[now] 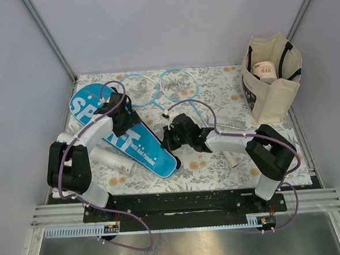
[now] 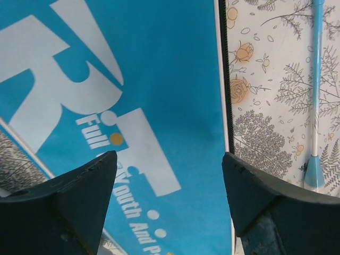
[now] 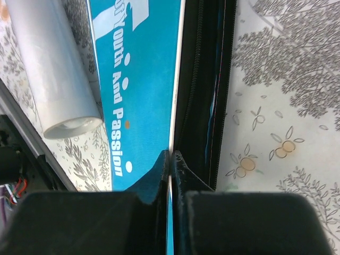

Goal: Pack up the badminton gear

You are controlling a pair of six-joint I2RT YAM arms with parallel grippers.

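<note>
"Left arm?"
"Extended forward, left end effector (image 2: 170, 170) pointed down, fingers (image 2: 79, 202) spread wide."
"Right?"
"Stretched leftward, low; right end effector (image 3: 171, 159) pinched tight on the cover (image 3: 139, 64) rim."

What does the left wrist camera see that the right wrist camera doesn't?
Only the left wrist view shows a light-blue racket shaft and the open left gripper. Only the right wrist view shows the white cylindrical tube, a black zipper edge, and the right gripper pinched shut on the cover's rim. Both show the blue racket-shaped cover with white lettering and the flowery tablecloth.
</note>
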